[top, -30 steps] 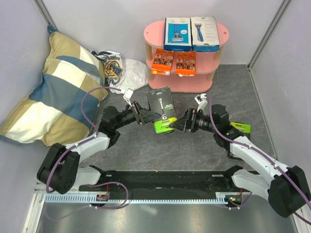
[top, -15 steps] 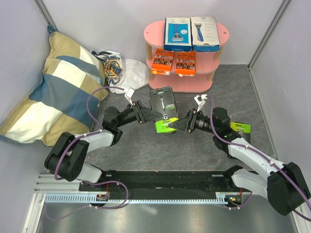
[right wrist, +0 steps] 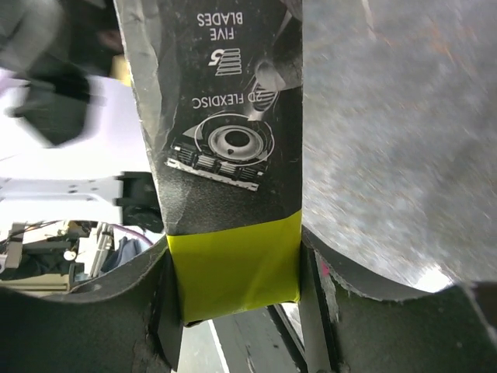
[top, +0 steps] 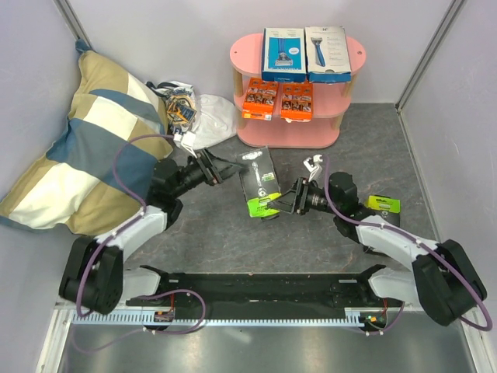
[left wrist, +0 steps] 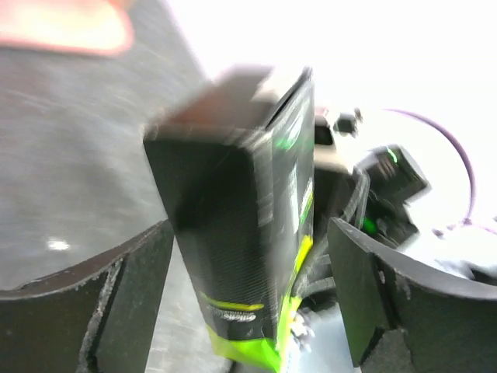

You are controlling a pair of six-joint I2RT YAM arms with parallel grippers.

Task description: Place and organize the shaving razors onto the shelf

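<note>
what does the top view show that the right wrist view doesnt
Only the top view: the pink shelf and the pillow. Only the right wrist view: the "FIVE BLADES" print, and the right hand pressed against both sides of the lime end. Both: the green-and-black box.

A big soft pillow (top: 85, 140) with tan, blue and cream squares leans in the left corner. Just beside it, on its right, lies a white plastic bag (top: 203, 116) with small colourful things inside. The worktop (top: 373, 148) is dark grey.
</note>
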